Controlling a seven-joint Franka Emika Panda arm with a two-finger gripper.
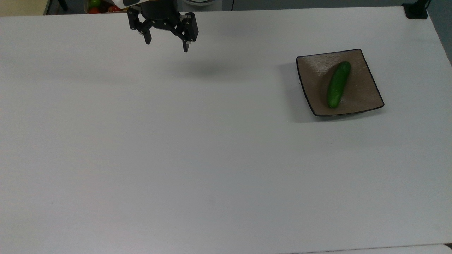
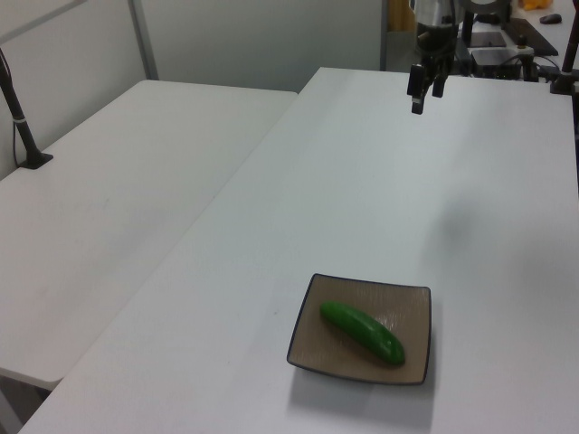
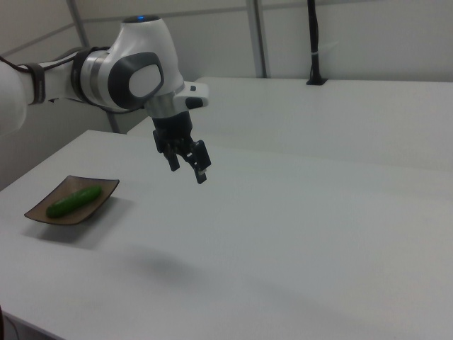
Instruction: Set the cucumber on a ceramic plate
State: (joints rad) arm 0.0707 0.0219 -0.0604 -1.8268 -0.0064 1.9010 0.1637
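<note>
The dark green cucumber (image 1: 338,84) lies diagonally inside the square brown ceramic plate (image 1: 367,95), at the top view's right. The same cucumber (image 2: 363,332) rests on the plate (image 2: 310,341) near the left view's bottom, and cucumber (image 3: 73,201) on plate (image 3: 39,212) sit at the right view's left. My gripper (image 1: 166,46) hangs open above the table near its far edge, well to the top view's left of the plate, with nothing between its fingers. It is also seen high over the table, gripper (image 2: 417,105) and gripper (image 3: 187,173).
The white table (image 1: 197,151) spreads wide around the plate. A box of colourful fruit (image 1: 102,6) sits past the table's far edge at the top view's upper left. A black clamp (image 1: 416,10) sits at the far right corner. A second white table (image 2: 109,208) adjoins.
</note>
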